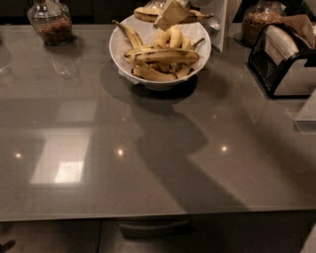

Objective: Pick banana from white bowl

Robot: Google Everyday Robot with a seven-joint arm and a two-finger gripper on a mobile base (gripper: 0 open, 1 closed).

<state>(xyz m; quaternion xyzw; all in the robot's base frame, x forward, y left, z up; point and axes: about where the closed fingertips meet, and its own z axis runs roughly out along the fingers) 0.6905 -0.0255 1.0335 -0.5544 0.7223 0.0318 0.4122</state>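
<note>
**Banana aloft, hold looks chancy**

Above the far rim of the deep round white bowl [120, 52] on the glossy grey surface [148, 168], the tan claw [170, 15] pinches the long speckled yellow banana [145, 14]. Gripped near its middle, it may still tilt and slip out.

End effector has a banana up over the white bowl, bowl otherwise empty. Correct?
Not empty: the camera view shows several other bananas lying in the white bowl. The end effector does hold the banana above its far rim.
</note>
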